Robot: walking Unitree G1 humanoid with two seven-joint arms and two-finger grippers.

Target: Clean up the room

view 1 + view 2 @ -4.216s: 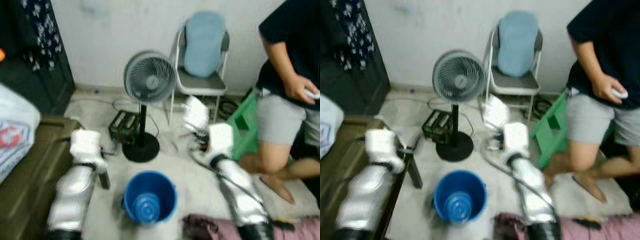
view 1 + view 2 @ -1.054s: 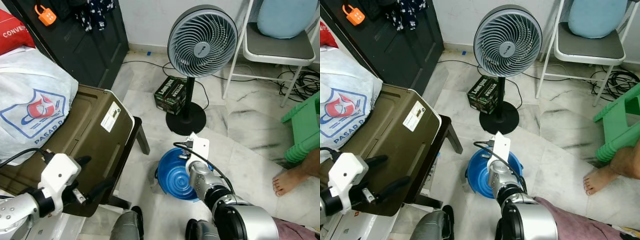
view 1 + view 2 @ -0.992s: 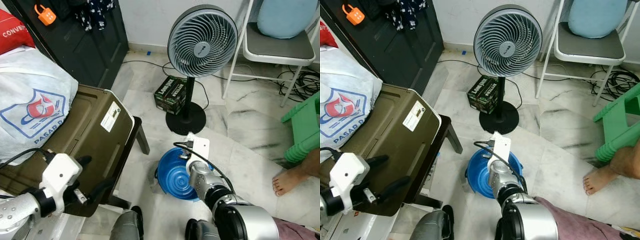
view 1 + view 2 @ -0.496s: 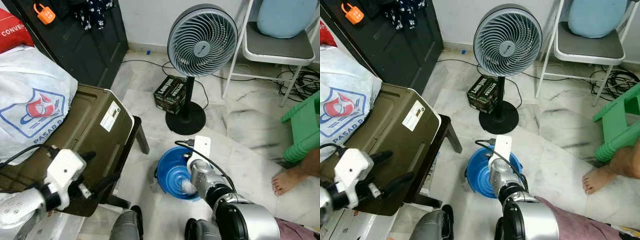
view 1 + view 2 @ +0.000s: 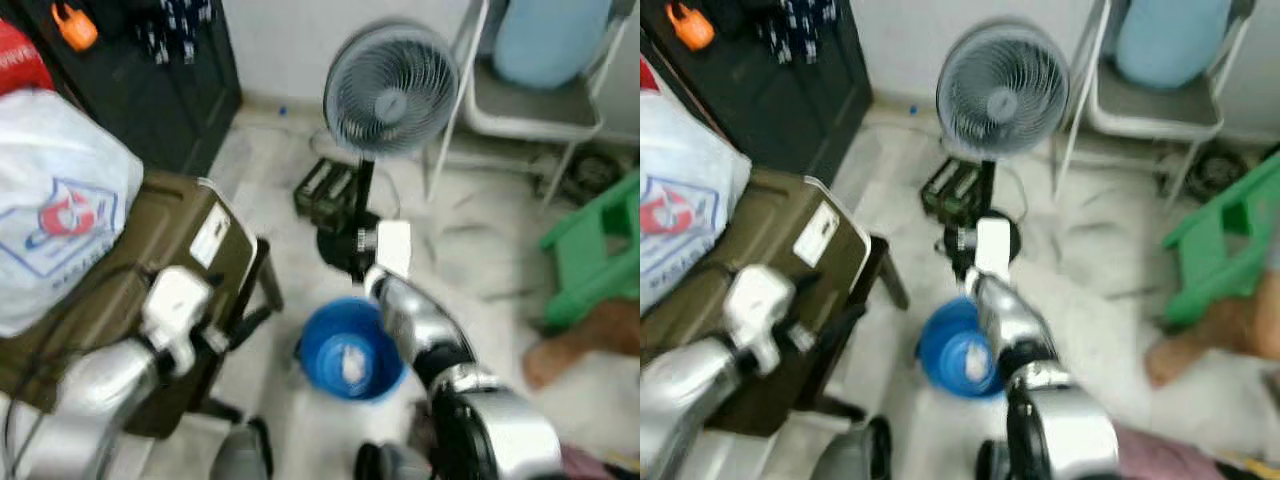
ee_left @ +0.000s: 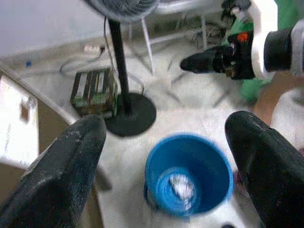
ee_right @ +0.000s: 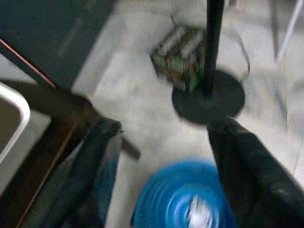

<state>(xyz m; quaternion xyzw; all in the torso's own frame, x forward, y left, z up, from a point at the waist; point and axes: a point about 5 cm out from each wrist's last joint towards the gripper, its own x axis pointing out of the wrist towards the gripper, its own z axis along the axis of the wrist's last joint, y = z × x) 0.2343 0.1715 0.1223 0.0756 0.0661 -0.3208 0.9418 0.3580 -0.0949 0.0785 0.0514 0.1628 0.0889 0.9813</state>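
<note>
The largest thing in view is the olive-brown case (image 5: 150, 270) on the robot's left, lying on a dark counter (image 5: 262, 272). It carries a white label (image 5: 208, 238) whose print is too blurred to read. On top of it rests a white plastic sack (image 5: 55, 200) with a red and blue emblem; its lettering cannot be made out. Behind stands a black cabinet (image 5: 140, 70) with an orange padlock (image 5: 76, 26) hanging on it.

Against the far wall a standing fan (image 5: 390, 92) rises from its round black base (image 6: 130, 114), and just beside that base sits a dark, green-printed carton (image 6: 93, 90) whose text is illegible. A folding chair (image 5: 530, 90) with a light blue cushion (image 5: 545, 40) stands to the fan's right, and a green plastic stool (image 5: 590, 250) is nearer on the robot's right, with a person's bare foot (image 5: 585, 355) beside it.

On the pale marble floor (image 5: 480, 250), near the fan's base, stands the blue bucket (image 5: 350, 348), holding a small crumpled white wad (image 6: 181, 186).

The left hand (image 6: 166, 161) hovers above and to the left of the bucket, its fingers (image 6: 71, 156) spread wide and holding nothing. The right hand (image 7: 161, 161) is above the bucket's far rim, its fingers (image 7: 237, 161) likewise parted and empty.
</note>
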